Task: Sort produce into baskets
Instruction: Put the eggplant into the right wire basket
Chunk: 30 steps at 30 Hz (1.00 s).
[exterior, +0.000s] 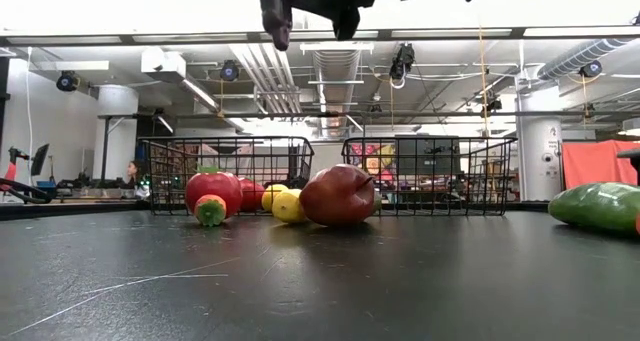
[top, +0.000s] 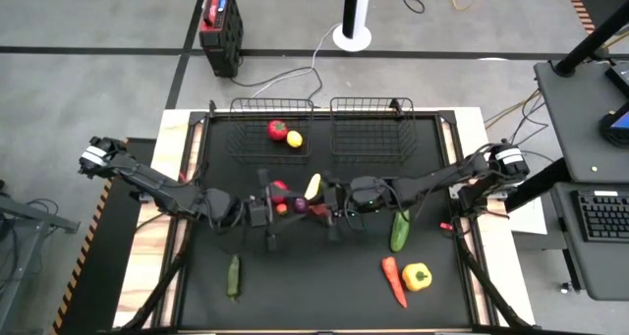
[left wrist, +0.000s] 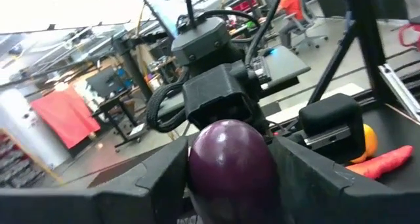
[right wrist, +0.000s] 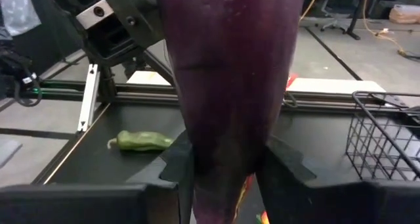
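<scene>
A purple eggplant [top: 298, 207] hangs in the air over the table's middle, between my two grippers. My left gripper [top: 283, 210] comes from the table's left and is shut on one end. My right gripper [top: 314, 210] comes from the right and is shut on the other. Below them on the table lie a red tomato [top: 280, 188], a yellow squash [top: 313, 186] and a red apple [exterior: 340, 195]. The left basket [top: 236, 129] holds a tomato [top: 278, 130] and a lemon [top: 294, 139]. The right basket [top: 371, 104] holds nothing. My left gripper pinches the eggplant's rounded end [left wrist: 230, 152] between its two fingers [left wrist: 164, 181], level, from the table's left, across its length. The eggplant is lifted clear of the table. My right gripper pinches the eggplant's narrower part [right wrist: 223, 165] between its two fingers [right wrist: 282, 178], level, from the table's right. The eggplant's body reaches out past them.
A green cucumber [top: 399, 230], an orange carrot [top: 393, 279] and a yellow pepper [top: 417, 276] lie at the near right. A green vegetable [top: 234, 276] lies at the near left. A red-and-black box [top: 219, 21] stands on the floor beyond the table.
</scene>
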Each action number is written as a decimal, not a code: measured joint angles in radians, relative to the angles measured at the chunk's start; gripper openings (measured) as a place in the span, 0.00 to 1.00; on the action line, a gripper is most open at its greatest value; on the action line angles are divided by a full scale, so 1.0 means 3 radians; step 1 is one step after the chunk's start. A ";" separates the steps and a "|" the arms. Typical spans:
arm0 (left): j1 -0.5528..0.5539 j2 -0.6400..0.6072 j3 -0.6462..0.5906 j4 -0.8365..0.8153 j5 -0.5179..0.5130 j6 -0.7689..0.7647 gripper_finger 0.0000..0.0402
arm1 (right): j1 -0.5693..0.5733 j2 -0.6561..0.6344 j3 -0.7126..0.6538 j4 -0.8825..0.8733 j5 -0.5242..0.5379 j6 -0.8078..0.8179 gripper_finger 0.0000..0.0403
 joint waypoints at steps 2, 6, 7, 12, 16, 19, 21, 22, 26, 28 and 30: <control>0.0000 -0.0001 0.0000 0.0005 -0.0094 -0.0061 0.54 | -0.0005 -0.0004 0.0000 0.0000 0.0009 0.0002 0.30; -0.0016 -0.0008 0.0000 -0.0029 -0.0168 -0.0085 0.61 | -0.0028 -0.0019 0.0000 -0.0049 0.0004 0.0046 0.33; -0.0032 -0.0019 -0.0002 -0.0050 -0.0203 -0.0095 0.62 | -0.0043 -0.0037 0.0000 -0.0088 -0.0004 0.0073 0.34; -0.0154 -0.0201 -0.0005 -0.0283 -0.0578 -0.0119 0.69 | -0.0168 -0.0275 -0.0001 -0.0583 0.0009 0.0178 0.32; -0.0227 -0.0401 -0.0005 -0.0630 -0.0694 -0.0421 0.70 | -0.0333 -0.0592 0.0059 -0.1250 0.0311 0.0185 0.31; -0.0239 -0.0525 -0.0005 -0.0861 -0.0700 -0.0762 0.70 | -0.0504 -0.0738 0.0291 -0.1958 0.0679 0.0093 0.31; -0.0239 -0.0570 -0.0005 -0.1027 -0.0702 -0.0946 0.70 | -0.0628 -0.0753 0.0507 -0.2404 0.0896 0.0006 0.31; -0.0239 -0.0585 -0.0005 -0.1066 -0.0707 -0.1013 0.70 | -0.0698 -0.0747 0.0611 -0.2615 0.0971 -0.0059 0.31; -0.0242 -0.0607 -0.0005 -0.1155 -0.0932 -0.1071 0.70 | -0.1002 -0.0626 0.1037 -0.3281 0.1049 -0.0266 0.31; -0.0255 -0.0608 -0.0005 -0.1157 -0.1177 -0.1073 0.70 | -0.1154 -0.0548 0.1182 -0.3536 0.1053 -0.0366 0.31; -0.0272 -0.0611 -0.0005 -0.1155 -0.1412 -0.1076 0.70 | -0.1301 -0.0473 0.1274 -0.3747 0.1053 -0.0509 0.31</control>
